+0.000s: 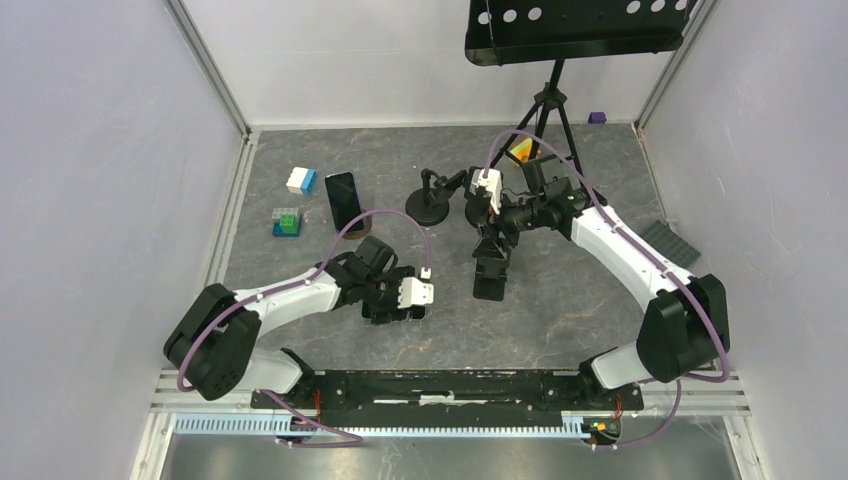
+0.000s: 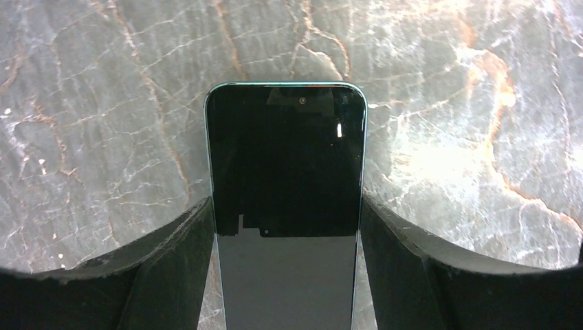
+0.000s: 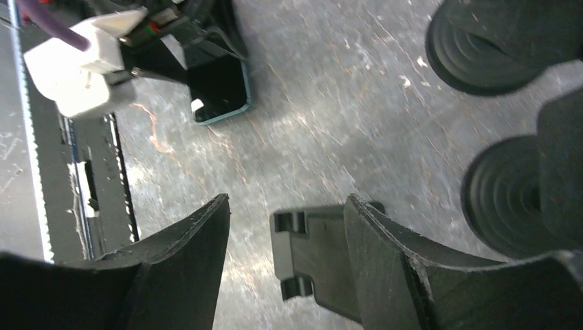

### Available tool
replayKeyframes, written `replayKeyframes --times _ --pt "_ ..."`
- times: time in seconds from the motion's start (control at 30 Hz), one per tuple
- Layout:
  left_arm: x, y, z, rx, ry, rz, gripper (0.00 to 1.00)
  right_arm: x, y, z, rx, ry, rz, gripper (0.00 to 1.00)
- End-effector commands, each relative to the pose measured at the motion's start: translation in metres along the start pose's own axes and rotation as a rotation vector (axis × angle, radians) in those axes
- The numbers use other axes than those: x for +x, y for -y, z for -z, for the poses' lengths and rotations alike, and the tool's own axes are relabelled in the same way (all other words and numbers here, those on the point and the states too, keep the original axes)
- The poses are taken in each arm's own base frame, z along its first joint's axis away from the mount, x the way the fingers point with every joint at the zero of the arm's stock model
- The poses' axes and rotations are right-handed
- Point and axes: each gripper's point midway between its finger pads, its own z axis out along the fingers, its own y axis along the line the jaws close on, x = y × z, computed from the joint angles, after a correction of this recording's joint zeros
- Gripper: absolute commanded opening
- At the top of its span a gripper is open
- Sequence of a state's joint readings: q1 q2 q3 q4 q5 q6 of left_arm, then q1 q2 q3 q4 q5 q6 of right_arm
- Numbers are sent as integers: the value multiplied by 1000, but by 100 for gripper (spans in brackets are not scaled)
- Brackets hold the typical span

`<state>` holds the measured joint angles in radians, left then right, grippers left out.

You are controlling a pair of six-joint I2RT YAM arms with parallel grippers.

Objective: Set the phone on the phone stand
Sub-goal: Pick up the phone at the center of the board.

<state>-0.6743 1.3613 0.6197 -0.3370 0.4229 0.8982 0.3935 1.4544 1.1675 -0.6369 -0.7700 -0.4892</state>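
phone point(image 2: 285, 179): between the left jaws, both touching its long edges
left jaws: clamped on the phone
right jaws: wide, holding nothing

The top camera looks steeply down from above and behind the arm bases point(image 1: 440, 385), taking in the whole bench point(image 1: 400, 160); the left wrist camera faces straight down, close over the phone point(image 2: 285, 158) between its fingers point(image 2: 172, 268); the right wrist camera, also near the bench, shares that phone's corner.
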Motion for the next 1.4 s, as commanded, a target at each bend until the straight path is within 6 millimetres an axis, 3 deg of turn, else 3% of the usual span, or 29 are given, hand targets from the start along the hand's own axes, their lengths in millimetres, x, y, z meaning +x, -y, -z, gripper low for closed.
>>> replayKeyframes --times 0.0,0.5,0.8,1.13,1.37 --pt "-14 -23 2 -128 57 69 2 -30 -22 -16 -118 145 47 66" --pt "-14 -20 34 -330 150 29 2 -8 -32 -103 -127 21 20 70" --pt "-8 -16 35 -366 171 14 2 0 -50 -151 -238 -36 -23 77" --pt "-15 -17 39 -384 204 3 2 9 -62 -185 -302 -83 -60 80" --pt "-13 -15 40 -396 209 -7 2 20 -77 -196 -398 -94 -105 80"
